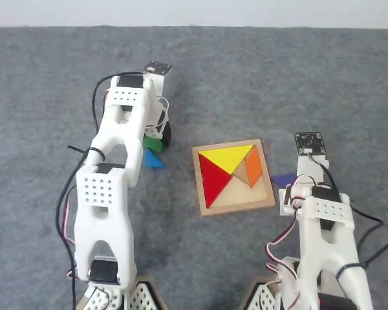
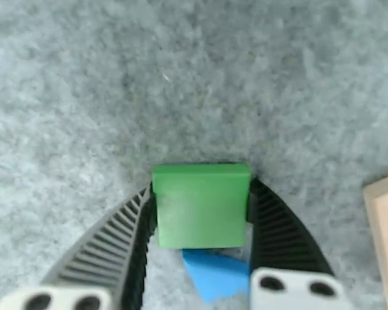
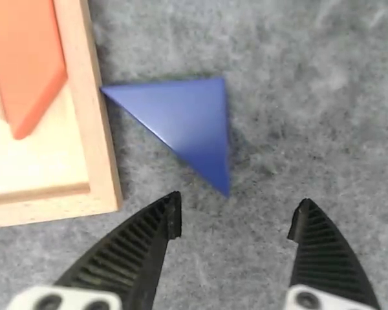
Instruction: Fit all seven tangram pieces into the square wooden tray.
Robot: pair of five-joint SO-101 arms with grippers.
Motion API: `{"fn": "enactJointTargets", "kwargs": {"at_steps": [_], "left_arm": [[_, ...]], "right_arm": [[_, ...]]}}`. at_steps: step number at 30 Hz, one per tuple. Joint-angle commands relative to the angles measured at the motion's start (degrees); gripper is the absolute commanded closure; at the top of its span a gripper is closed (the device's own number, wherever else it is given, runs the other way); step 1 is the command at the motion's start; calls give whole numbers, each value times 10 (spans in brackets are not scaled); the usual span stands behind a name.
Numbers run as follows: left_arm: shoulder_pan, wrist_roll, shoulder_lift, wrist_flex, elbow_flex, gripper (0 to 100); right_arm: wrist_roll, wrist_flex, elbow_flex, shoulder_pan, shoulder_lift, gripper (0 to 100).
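The square wooden tray [image 1: 267,177] lies mid-table with a yellow triangle [image 1: 227,157], a red triangle [image 1: 212,179] and an orange piece [image 1: 254,166] in it. My left gripper [image 2: 200,194] is shut on a green square [image 2: 201,205], seen beside the left arm as the green square [image 1: 154,144]. A light blue triangle [image 2: 215,274] lies just under it, also seen as the light blue triangle [image 1: 153,160]. My right gripper [image 3: 236,213] stands open just short of a dark blue triangle [image 3: 183,123] that lies against the tray's outer edge [image 3: 103,161]; from above, the dark blue triangle [image 1: 284,179] is right of the tray.
Grey carpet [image 1: 258,77] covers the whole table. A corner of the tray [image 2: 387,219] shows at the edge of the left wrist view. Both arm bases stand at the near edge, cables trailing beside them.
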Motion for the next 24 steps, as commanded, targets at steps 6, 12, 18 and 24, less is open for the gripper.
{"fn": "enactJointTargets", "kwargs": {"at_steps": [6, 12, 18, 24], "left_arm": [[64, -9, -273, 11, 179, 863], [159, 13, -468, -52, 371, 863], [252, 18, -486, -119, 451, 863], [334, 59, -479, -153, 457, 863]], "right_arm": [[11, 2, -21, -5, -4, 724], [11, 2, -21, 8, -5, 724], [9, 2, -23, 61, -5, 724], [9, 2, -36, 97, -5, 724]]}}
